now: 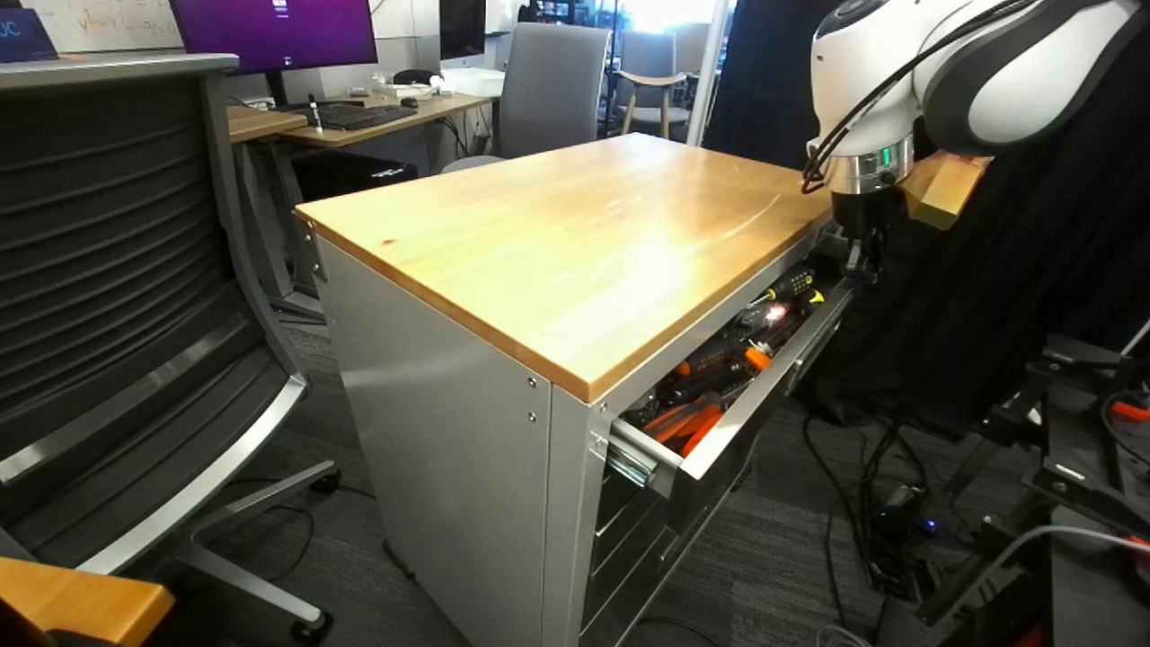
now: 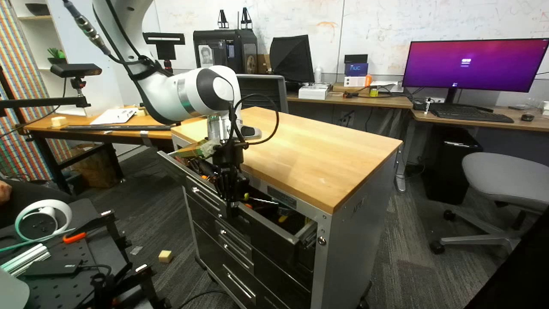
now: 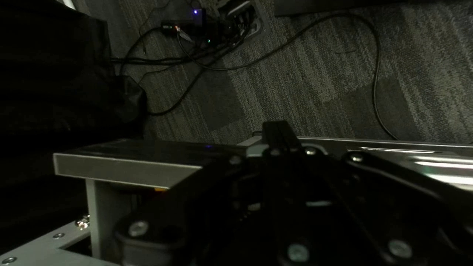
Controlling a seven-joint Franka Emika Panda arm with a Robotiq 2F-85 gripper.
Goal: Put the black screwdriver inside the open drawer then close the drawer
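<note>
The drawer is the top one of the grey cabinet and stands pulled out. Its front shows in both exterior views (image 1: 750, 404) (image 2: 268, 227), and its rim shows in the wrist view (image 3: 125, 170). It holds several tools. I cannot single out the black screwdriver; it is hidden or mixed among them. My gripper (image 1: 862, 270) points down at the drawer's front edge, also in an exterior view (image 2: 231, 204). In the wrist view the gripper's fingertips (image 3: 280, 133) are together with nothing seen between them. I cannot tell whether they touch the drawer front.
The cabinet's wooden top (image 1: 575, 243) is behind the drawer. Lower drawers (image 2: 240, 262) are shut below it. A yellow and black screwdriver (image 1: 791, 285) and orange-handled tools (image 1: 687, 420) lie in the drawer. A black stand (image 2: 77, 274) is in front, and cables (image 3: 236, 68) lie on the floor.
</note>
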